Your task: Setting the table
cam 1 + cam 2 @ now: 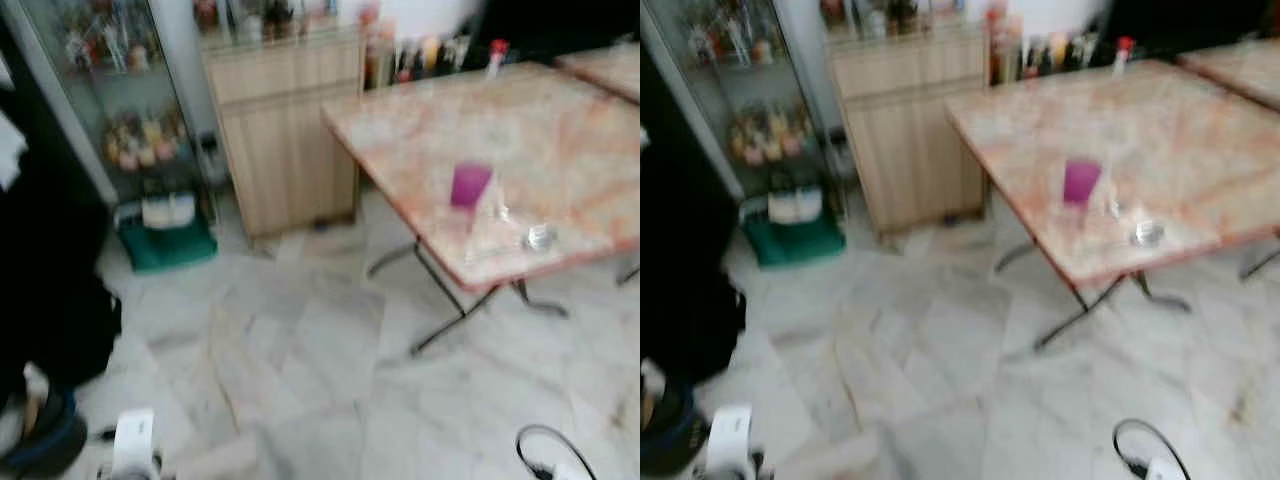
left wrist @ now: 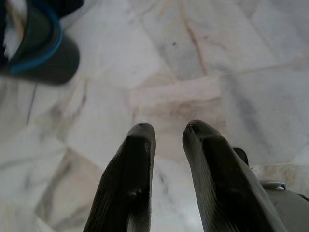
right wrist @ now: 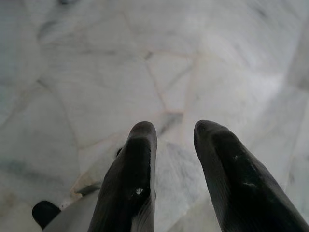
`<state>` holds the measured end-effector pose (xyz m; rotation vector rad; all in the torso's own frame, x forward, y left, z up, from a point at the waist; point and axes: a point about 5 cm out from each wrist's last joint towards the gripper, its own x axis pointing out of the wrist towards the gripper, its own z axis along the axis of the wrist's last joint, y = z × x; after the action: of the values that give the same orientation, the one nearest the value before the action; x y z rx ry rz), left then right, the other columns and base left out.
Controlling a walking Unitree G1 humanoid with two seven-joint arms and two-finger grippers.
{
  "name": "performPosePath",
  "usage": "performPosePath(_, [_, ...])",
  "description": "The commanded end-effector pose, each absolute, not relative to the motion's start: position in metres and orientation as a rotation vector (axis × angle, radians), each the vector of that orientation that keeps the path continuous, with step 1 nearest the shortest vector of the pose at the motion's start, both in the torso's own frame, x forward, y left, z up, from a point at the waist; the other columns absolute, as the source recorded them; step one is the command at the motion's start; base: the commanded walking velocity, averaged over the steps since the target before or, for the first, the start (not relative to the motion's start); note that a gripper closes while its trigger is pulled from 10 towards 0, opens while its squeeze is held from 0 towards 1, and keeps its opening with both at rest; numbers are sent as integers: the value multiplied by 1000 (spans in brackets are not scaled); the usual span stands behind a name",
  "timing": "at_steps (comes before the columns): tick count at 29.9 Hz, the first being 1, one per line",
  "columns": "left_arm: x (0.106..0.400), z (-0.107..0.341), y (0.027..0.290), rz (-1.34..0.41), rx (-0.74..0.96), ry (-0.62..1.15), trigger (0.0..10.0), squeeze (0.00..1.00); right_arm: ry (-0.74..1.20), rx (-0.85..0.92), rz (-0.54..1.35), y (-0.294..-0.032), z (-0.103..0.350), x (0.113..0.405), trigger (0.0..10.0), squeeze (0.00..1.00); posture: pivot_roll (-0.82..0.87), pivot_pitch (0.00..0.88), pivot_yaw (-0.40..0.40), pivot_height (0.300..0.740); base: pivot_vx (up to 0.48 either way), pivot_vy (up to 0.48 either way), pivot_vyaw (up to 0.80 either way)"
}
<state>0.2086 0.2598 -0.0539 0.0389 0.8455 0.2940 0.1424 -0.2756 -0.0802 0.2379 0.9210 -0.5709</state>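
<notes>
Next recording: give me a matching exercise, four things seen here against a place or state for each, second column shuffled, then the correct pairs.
Things:
1. purple cup
2. green bag
3. wooden cabinet
4. left tool

Places or states:
A. on the floor beside the glass display case
B. open, empty, pointing down at the marble floor
C. near the table's front edge, beside metal cutlery
D. against the wall, left of the table

Pairs: 1-C, 2-A, 3-D, 4-B
</notes>
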Motion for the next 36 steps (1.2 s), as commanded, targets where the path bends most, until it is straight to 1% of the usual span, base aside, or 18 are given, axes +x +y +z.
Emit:
performPosePath(1, [211, -53, 257, 284, 48, 847, 10000, 0, 936, 239, -586, -279, -82, 136, 10000, 0, -8, 61, 41, 740, 0, 0, -788])
performPosePath(36, [212, -52, 258, 292, 42, 829, 10000, 0, 942, 237, -583, -278, -82, 136, 10000, 0, -4, 57, 45, 740, 0, 0, -781])
